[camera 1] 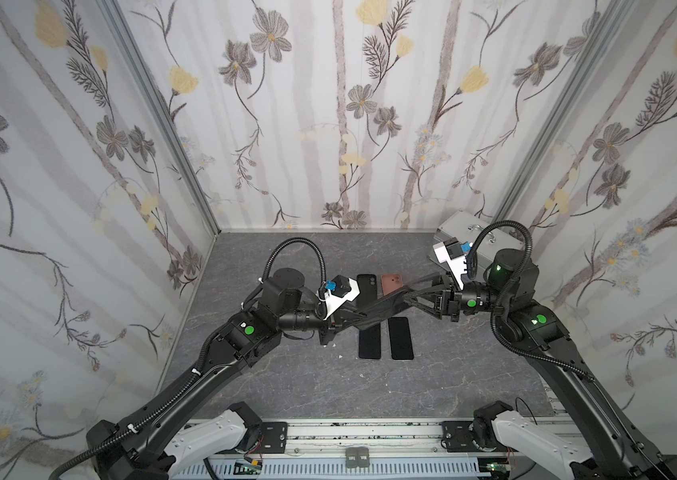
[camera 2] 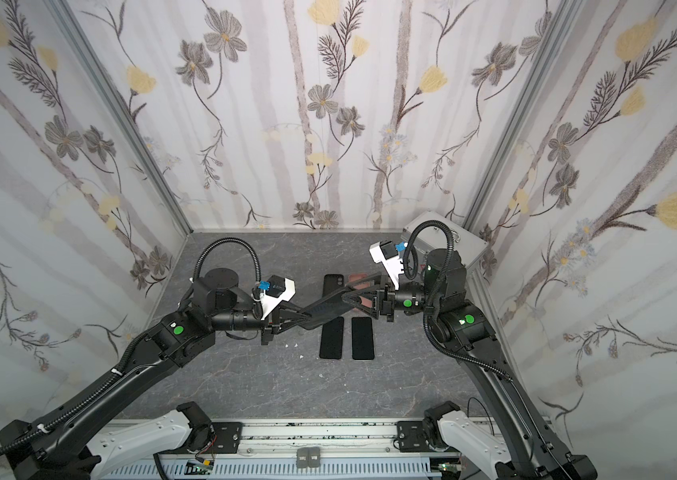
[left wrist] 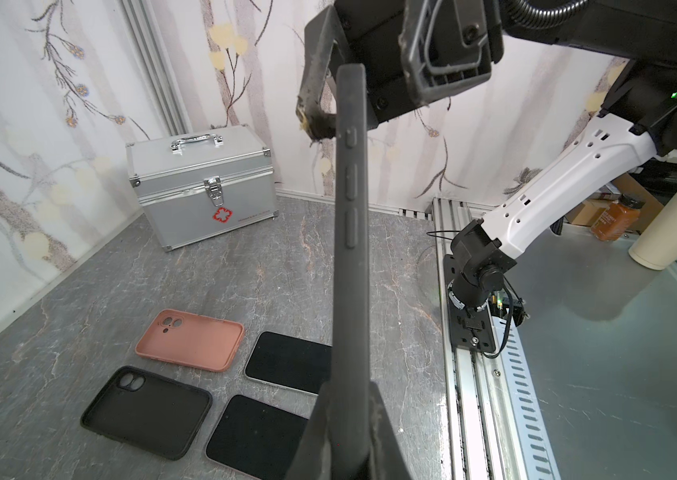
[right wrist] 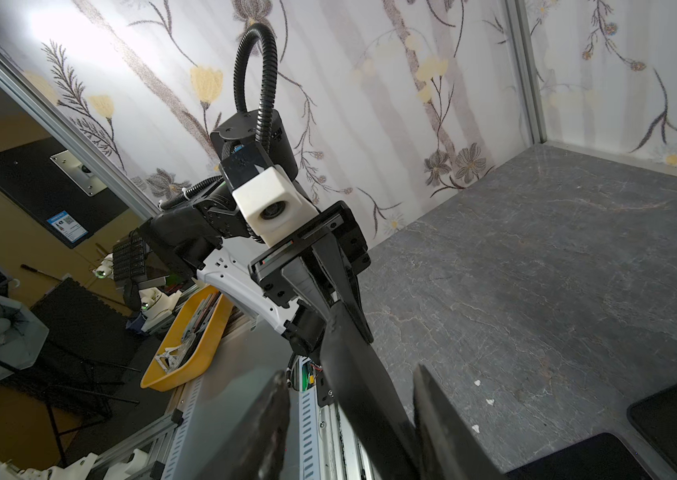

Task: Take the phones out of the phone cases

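The left gripper [left wrist: 345, 419] is clenched on one end of a matte black phone case [left wrist: 351, 208] held edge-up in the air, while the right gripper [right wrist: 351, 374] straddles its other end, fingers apart with a gap on one side. Below the fingers, a grey veined stone-look table [left wrist: 79, 291] carries a flat dark phone [left wrist: 287, 361], a second phone [left wrist: 253, 432], an empty black case [left wrist: 149, 411] and a pink case [left wrist: 195, 340]. Beyond them, a metal box [left wrist: 199, 187] stands against flowered wallpaper [camera 1: 328, 104].
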